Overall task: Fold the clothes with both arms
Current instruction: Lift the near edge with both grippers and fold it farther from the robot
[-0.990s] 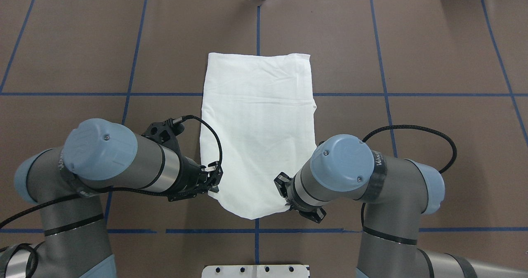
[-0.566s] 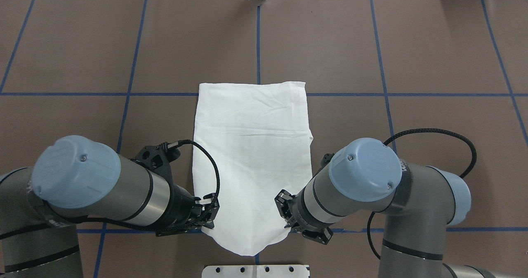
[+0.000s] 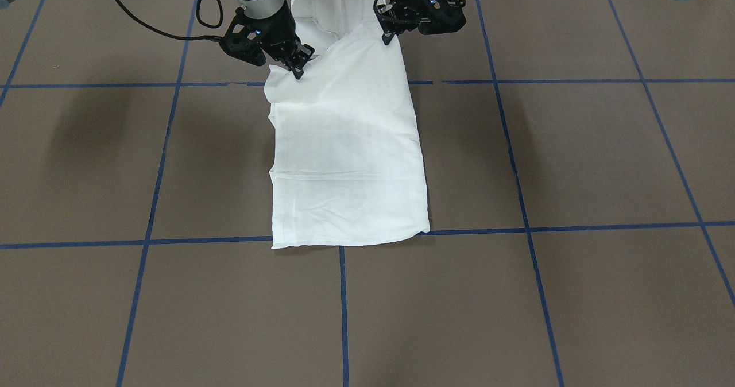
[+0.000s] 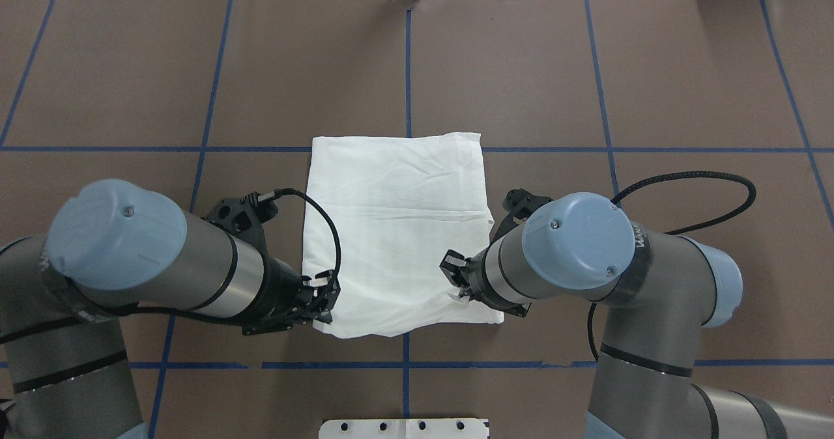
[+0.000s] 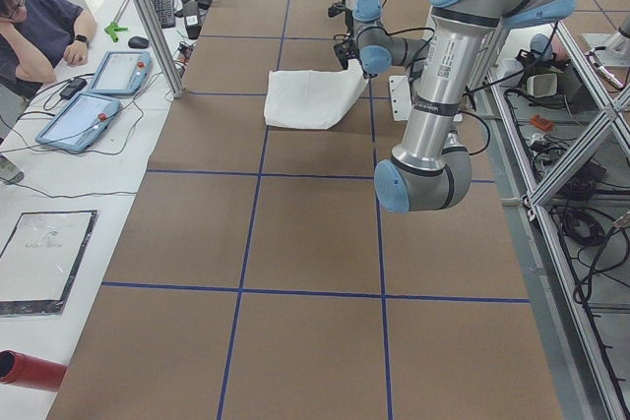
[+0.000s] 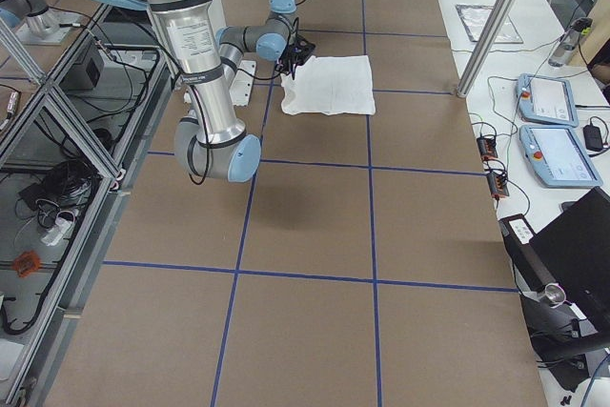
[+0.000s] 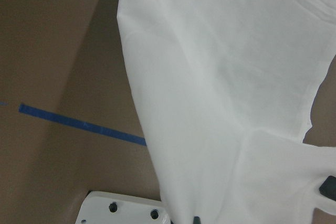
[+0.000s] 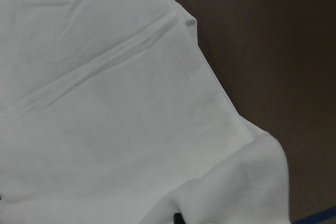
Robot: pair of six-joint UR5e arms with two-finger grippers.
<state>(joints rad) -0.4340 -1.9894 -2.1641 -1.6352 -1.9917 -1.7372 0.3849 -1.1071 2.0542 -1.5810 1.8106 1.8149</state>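
the white t-shirt [image 4: 397,230] is laid as a folded oblong on the brown table [image 4: 684,87], near the middle and towards the robot's side. its far edge is set along a blue tape line [image 4: 130,148]. only plain white cloth is shown on the side turned up, creased across the middle.

the near corner on the robot's left is gripped by the left gripper [image 4: 324,301], with the jaws closed on the cloth. the near corner on the robot's right is clamped in the same way by the right gripper [image 4: 456,281]. in the front-facing view both held corners are seen raised off the table, and the cloth runs fairly straight between them. the far part is left lying flat.

both wrist views are mostly filled by white cloth. the white pedestal base [image 7: 121,211] is caught at the bottom of the left wrist view, just beside the hanging cloth.
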